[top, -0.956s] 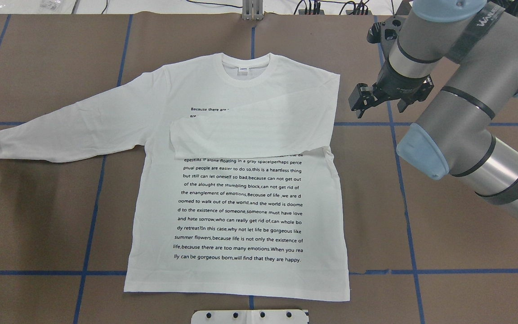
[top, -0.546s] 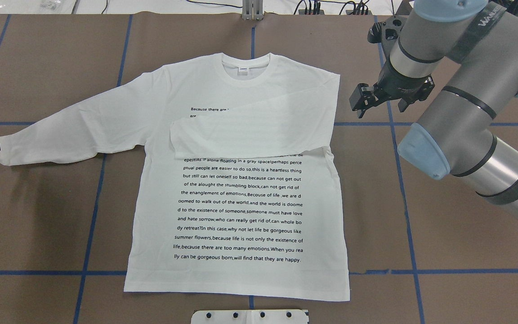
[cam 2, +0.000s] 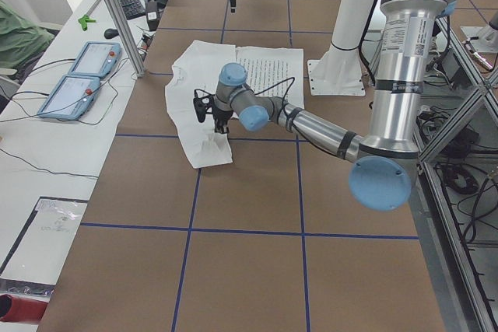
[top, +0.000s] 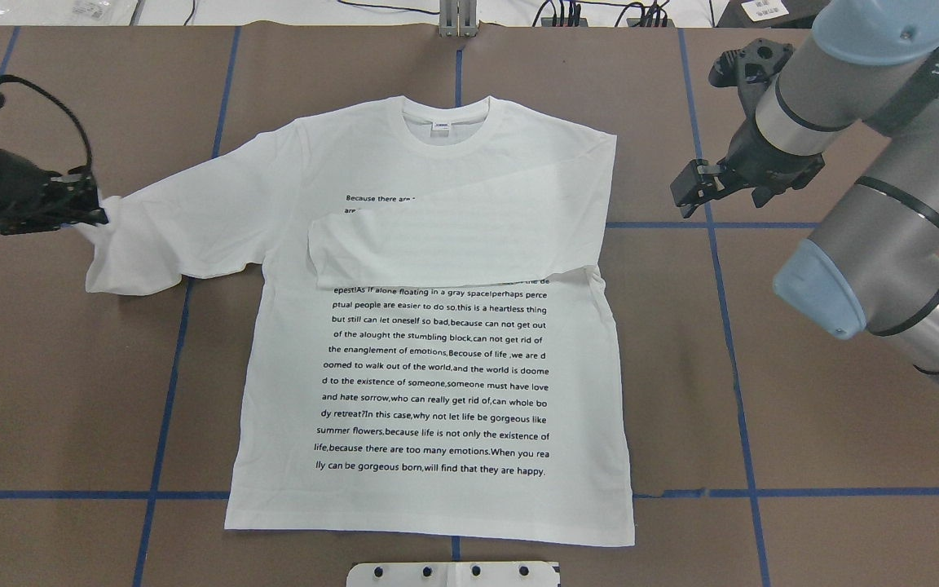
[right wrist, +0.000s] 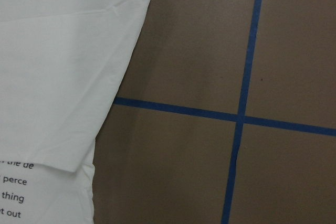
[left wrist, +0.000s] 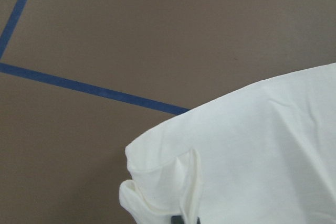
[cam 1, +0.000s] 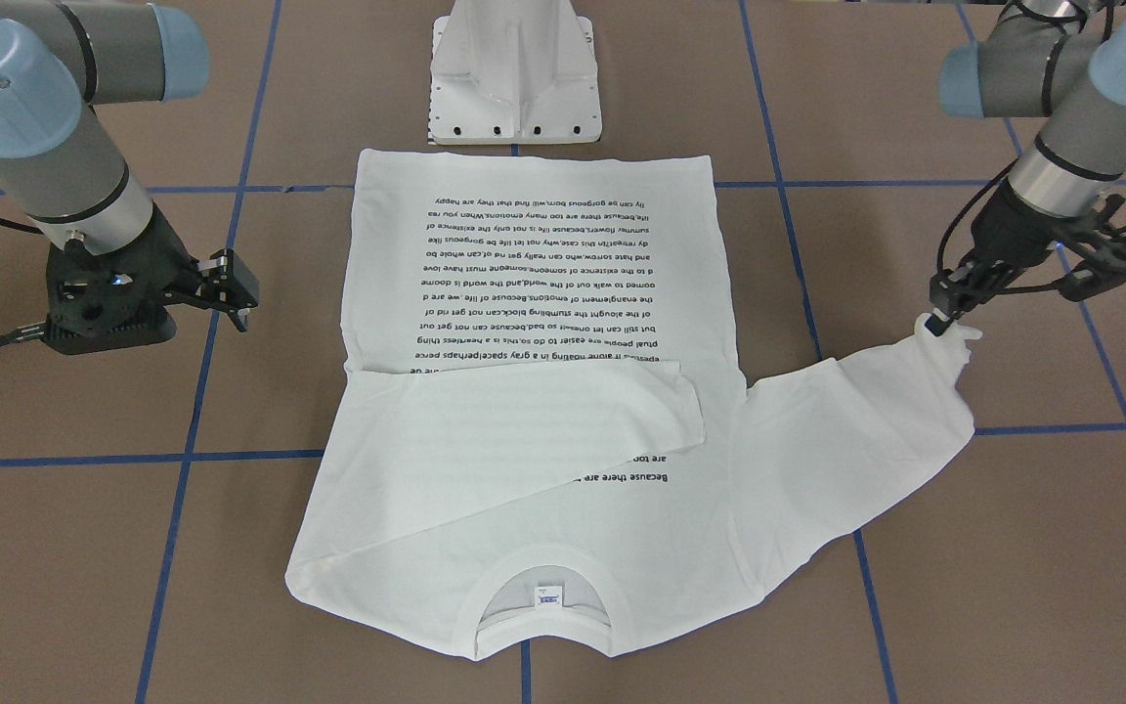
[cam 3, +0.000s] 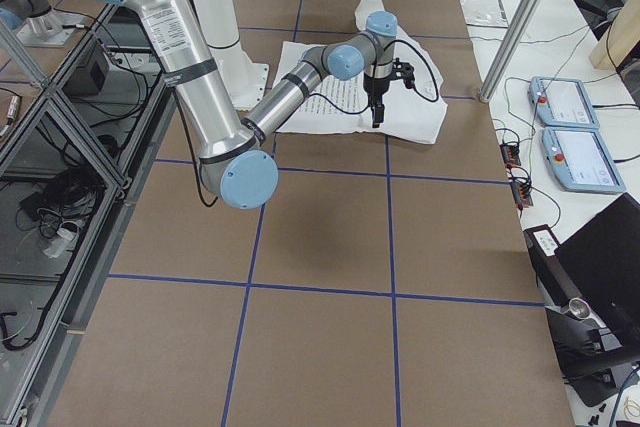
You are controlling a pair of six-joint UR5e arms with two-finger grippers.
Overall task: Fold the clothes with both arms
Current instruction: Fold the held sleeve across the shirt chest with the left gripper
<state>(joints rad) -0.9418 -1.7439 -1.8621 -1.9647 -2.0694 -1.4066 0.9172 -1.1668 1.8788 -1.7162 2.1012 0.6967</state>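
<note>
The white T-shirt is spread flat on the brown table, printed side up, with its collar at the far edge from the robot and its hem near the white pedestal. The sleeve on the robot's right is laid across the chest, so that the top lines of the black text are covered. A small neck label is seen inside the collar.

The cuff of the other sleeve is pinched between the closed fingers of the left gripper and held above the table, the sleeve reaching out sideways from the body of the shirt (in the left wrist view the cuff is seen bunched at the lower edge). The right gripper is held just beside the shirt's shoulder, apart from the cloth, with its jaws spread and nothing between them. Blue tape lines are marked across the table.
</note>
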